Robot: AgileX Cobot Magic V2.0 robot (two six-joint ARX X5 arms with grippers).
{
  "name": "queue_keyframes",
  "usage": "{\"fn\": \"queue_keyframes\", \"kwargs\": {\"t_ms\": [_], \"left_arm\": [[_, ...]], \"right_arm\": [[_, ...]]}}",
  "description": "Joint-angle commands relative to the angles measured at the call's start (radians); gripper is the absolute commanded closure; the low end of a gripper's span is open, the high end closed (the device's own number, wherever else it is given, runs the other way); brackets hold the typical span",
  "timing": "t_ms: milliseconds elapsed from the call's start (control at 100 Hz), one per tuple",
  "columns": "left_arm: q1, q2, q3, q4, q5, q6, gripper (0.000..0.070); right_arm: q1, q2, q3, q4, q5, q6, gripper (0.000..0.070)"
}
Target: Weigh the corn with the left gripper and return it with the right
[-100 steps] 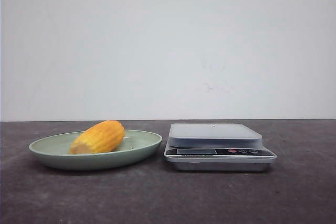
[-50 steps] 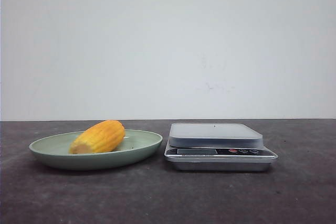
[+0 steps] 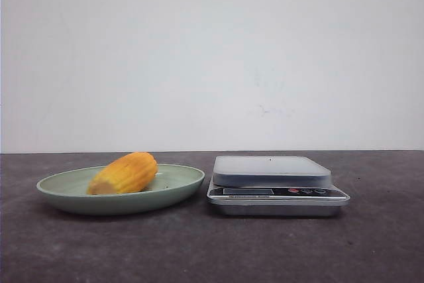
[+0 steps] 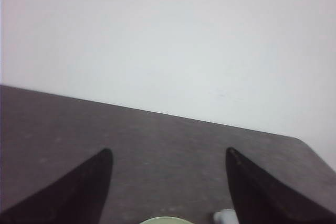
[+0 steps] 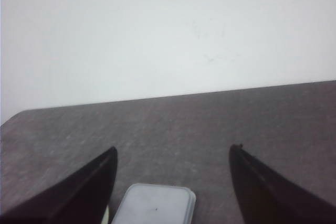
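Corn is what this is about, and it lies on its side in the green plate, paler cut end toward 8 o'clock, rounded end toward 2 o'clock. From where I stand it looks light, stiff and ridged, so I'd judge it won't squash but may roll; the safest hold seems across its thick middle, over the kernel rows.

Largest first: the dark table has plenty of bare room at 6 o'clock of both items. The plate's raised rim is shallow, so a lift straight up should clear it. The scale sits just beside the plate at 3 o'clock, its flat platform bare.

The left gripper is spread wide with nothing between its fingers; the right gripper is likewise spread and holding nothing.
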Motion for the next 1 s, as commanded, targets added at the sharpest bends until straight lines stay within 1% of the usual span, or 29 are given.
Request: {"fn": "queue_keyframes", "kwargs": {"t_ms": [0,40,120,290,430,560,730,990], "left_arm": [[-0.03,0.067,0.026,0.001,0.014,0.013,0.0281],[-0.058,0.11,0.035,0.001,0.016,0.013,0.028],[-0.126,0.203,0.041,0.01,0.011,0.015,0.0281],[-0.275,0.446,0.041,0.063,-0.082,0.044,0.0281],[-0.361,0.64,0.041,0.133,-0.161,0.063,0.0276],[-0.395,0.785,0.041,0.179,-0.187,0.06,0.0268],[-0.42,0.919,0.041,0.187,-0.205,0.058,0.0268],[-0.455,1.013,0.041,0.177,-0.22,0.058,0.0271]], "right_arm": [[0.001,0.036,0.042,-0.018,-0.016,-0.01,0.0264],[0.005,0.055,0.06,-0.031,-0.029,-0.016,0.0264],[0.014,0.08,0.079,-0.046,-0.03,-0.025,0.0263],[0.037,0.109,0.086,-0.06,-0.03,-0.028,0.0259],[0.046,0.111,0.086,-0.06,-0.029,-0.031,0.0259],[0.046,0.109,0.086,-0.064,-0.029,-0.032,0.0259],[0.046,0.108,0.086,-0.079,-0.029,-0.032,0.0259],[0.045,0.108,0.086,-0.083,-0.029,-0.032,0.0259]]}}
